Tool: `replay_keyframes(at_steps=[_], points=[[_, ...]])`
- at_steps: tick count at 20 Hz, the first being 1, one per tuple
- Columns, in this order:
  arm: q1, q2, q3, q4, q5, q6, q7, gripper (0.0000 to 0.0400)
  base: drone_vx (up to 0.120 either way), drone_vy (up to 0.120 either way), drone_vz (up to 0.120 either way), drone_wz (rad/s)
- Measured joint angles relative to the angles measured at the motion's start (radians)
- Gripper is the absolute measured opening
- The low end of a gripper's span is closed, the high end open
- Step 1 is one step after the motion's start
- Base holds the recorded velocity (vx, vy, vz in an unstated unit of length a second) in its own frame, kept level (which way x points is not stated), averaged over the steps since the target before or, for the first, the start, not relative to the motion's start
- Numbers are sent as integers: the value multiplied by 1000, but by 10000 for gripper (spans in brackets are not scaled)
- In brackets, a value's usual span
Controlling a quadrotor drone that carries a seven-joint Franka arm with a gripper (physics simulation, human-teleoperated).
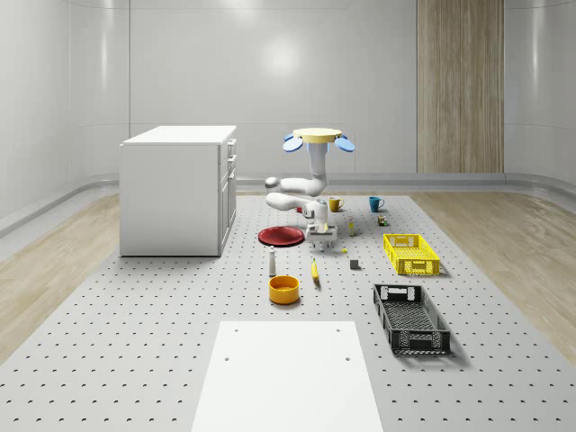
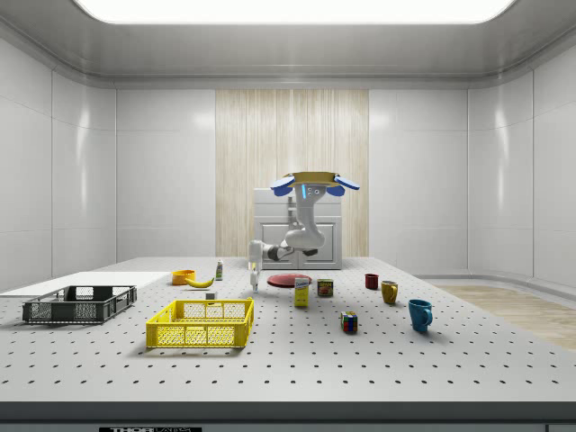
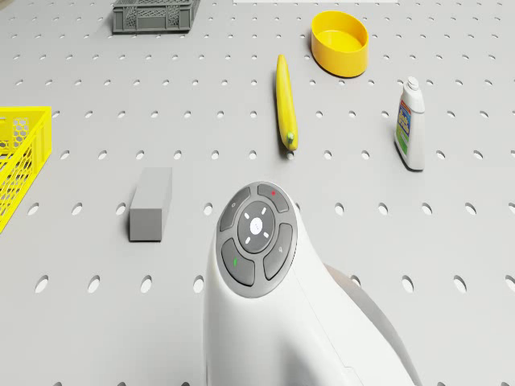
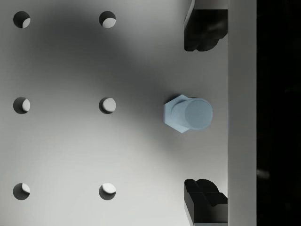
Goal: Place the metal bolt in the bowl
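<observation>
**Claw poised over the bolt, grasp not yet made**

The drone [image 1: 319, 137] hovers above the middle of the perforated counter [image 1: 162, 360], between the red plate [image 1: 281, 236] and the yellow crate [image 1: 411, 254], with its arm bent down. In the wrist view the claw [image 4: 205, 113] is spread wide, one finger [image 4: 204, 30] on each side of the metal bolt [image 4: 187, 113], which stands on its hexagonal head on the counter, free of both fingers.

I judge the step in hand is the approach for the grasp. Next the claw must go lower and close on the shank, then lift and carry the bolt to the yellow bowl [image 1: 283, 289], nearer to the white sheet at the counter's front edge.

On that way lie a banana [image 3: 286, 100], a white bottle [image 3: 410, 125] and a grey block [image 3: 151, 203]. The room between them looks enough, and the counter's edges are far.
</observation>
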Motion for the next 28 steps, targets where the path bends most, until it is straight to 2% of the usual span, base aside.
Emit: replay_keyframes(at_steps=[4,5,7,8,9,11,12,13,14,15,19,23,28], points=[[-6,-2,-33,11,-31,15,-1,400,0,0,0,0],[-7,-2,-38,13,-35,17,-1,376,0,0,0,0],[-8,-2,-45,15,-42,20,-1,268,0,0,0,0],[-3,1,-47,18,-45,20,-25,237,0,0,0,0],[-18,-4,-41,13,-32,18,41,209,0,0,0,0],[-19,-7,-45,16,-38,24,33,171,0,0,0,0],[-41,-17,-45,11,-40,28,95,155,0,0,0,0],[-29,-21,-44,19,-31,43,30,140,0,0,0,0],[-40,-37,-31,14,2,54,106,139,0,0,0,0],[-47,-52,-28,15,5,65,104,138,0,0,0,0],[-33,-55,-4,8,18,55,61,138,0,0,0,0],[-22,-55,26,-2,40,42,39,138,10,0,120,0],[-16,-53,42,-6,51,34,28,138,120,-120,120,0]])
